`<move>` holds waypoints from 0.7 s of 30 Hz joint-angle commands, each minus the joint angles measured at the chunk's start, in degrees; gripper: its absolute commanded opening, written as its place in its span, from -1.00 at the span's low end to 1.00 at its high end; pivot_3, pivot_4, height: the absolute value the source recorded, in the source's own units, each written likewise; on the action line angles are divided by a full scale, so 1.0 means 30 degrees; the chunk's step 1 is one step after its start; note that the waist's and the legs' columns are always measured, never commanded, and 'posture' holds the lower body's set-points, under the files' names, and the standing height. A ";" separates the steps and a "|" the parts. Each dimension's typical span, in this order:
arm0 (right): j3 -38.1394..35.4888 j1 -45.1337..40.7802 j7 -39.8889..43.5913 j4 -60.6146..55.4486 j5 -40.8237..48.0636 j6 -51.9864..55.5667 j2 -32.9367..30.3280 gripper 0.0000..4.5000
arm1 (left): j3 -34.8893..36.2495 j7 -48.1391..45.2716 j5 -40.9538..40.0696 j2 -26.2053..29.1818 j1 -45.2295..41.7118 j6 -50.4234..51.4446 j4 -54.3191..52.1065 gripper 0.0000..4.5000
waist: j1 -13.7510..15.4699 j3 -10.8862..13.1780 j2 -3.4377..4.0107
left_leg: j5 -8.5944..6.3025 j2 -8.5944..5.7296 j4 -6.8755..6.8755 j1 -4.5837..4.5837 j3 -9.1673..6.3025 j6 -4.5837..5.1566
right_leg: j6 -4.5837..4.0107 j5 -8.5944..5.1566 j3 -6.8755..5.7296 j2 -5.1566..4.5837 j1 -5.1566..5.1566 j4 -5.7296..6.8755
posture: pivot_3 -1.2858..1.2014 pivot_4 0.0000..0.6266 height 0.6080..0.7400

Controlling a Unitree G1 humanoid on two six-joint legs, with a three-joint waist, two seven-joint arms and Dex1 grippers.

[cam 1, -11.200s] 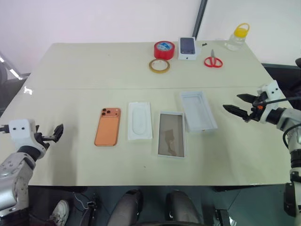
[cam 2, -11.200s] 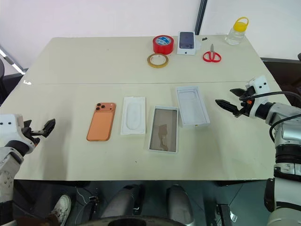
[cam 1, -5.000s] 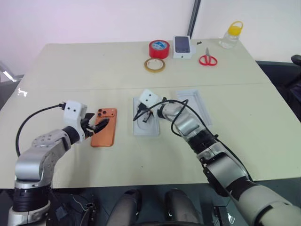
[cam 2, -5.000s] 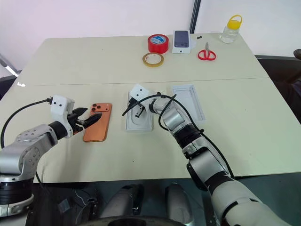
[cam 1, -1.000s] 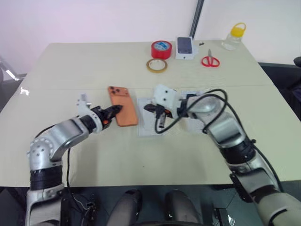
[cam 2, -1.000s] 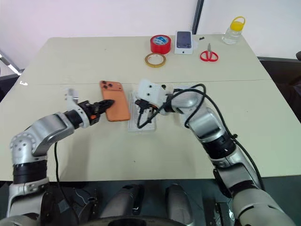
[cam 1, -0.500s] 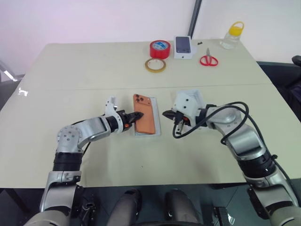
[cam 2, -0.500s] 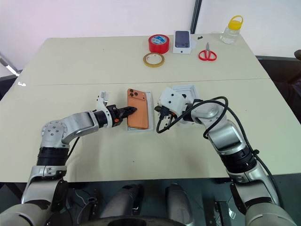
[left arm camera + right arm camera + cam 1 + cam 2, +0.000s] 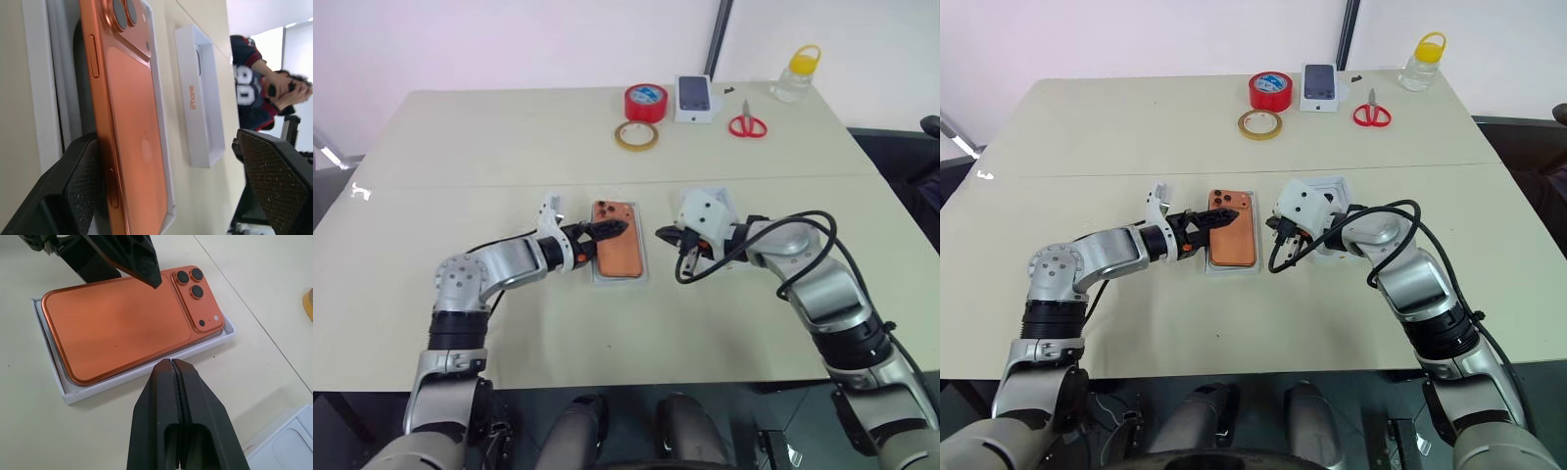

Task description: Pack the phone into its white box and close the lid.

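Phone (image 9: 1232, 238) rests camera-side up in white box (image 9: 1233, 271), mid surface. My left tool (image 9: 1206, 224) spread wide astride phone edge; right tool (image 9: 172, 363) pinched together, empty. Retreat left tool straight, no nudging; lid (image 9: 1337, 217) next.

We find the phone (image 9: 124, 323) lying back-up in the white box (image 9: 146, 368), its three lenses (image 9: 191, 282) toward the box's short end. Its near long edge overhangs or sits on the box wall; we cannot tell whether it is fully seated. The right gripper (image 9: 172, 363) has its two fingers pressed together, tips just beside the box's long wall. The left gripper (image 9: 155, 285) has one black fingertip over the phone's far edge. A corner of the lid (image 9: 288, 440) lies nearby on the table (image 9: 274, 308).
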 commanded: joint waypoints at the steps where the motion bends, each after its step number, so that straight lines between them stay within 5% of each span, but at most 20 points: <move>1: -0.0240 -0.0171 -0.0081 -0.0340 0.0166 -0.0239 -0.0142 -1.00 | -0.0119 -0.0445 0.1202 0.0919 -0.0026 0.0821 -0.1145 0.97 | -0.0001 0.0000 0.0001 | 0.0000 0.0000 -0.0002 0.0000 0.0000 0.0000 | 0.0000 0.0000 -0.0001 0.0001 -0.0002 0.0001 | 0.03 -0.52 1.00; 14: 0.0004 -0.0468 -0.0301 0.0362 -0.0174 -0.0220 -0.0132 -1.00 | 0.0037 -0.3540 0.5569 0.4107 -0.0033 0.1923 -0.4269 0.97 | 0.0041 0.0005 0.0002 | 0.0000 -0.0001 -0.0011 0.0000 0.0000 0.0000 | 0.0000 0.0000 -0.0001 -0.0002 -0.0003 -0.0002 | 0.03 -0.52 1.00; 17: 0.0251 -0.0822 -0.0600 0.0878 -0.0501 0.0482 -0.0093 -1.00 | 0.0192 -0.5273 0.8253 0.5594 0.0418 0.0251 -0.4946 0.62 | -0.0042 0.0008 0.0004 | -0.0001 0.0000 -0.0018 0.0000 0.0000 -0.0001 | -0.0001 0.0000 0.0000 -0.0001 -0.0008 -0.0003 | 0.03 -0.52 1.00; 21: 0.0690 -0.1537 -0.1265 0.1997 -0.0933 0.1718 0.0400 -1.00 | -0.1453 -0.7748 1.2095 0.7365 0.1042 -0.1401 -0.5245 -0.28 | 0.0012 0.0014 0.0015 | 0.0002 0.0001 -0.0042 0.0001 0.0001 -0.0004 | -0.0004 -0.0001 0.0002 0.0000 -0.0015 -0.0006 | 0.03 -0.52 1.00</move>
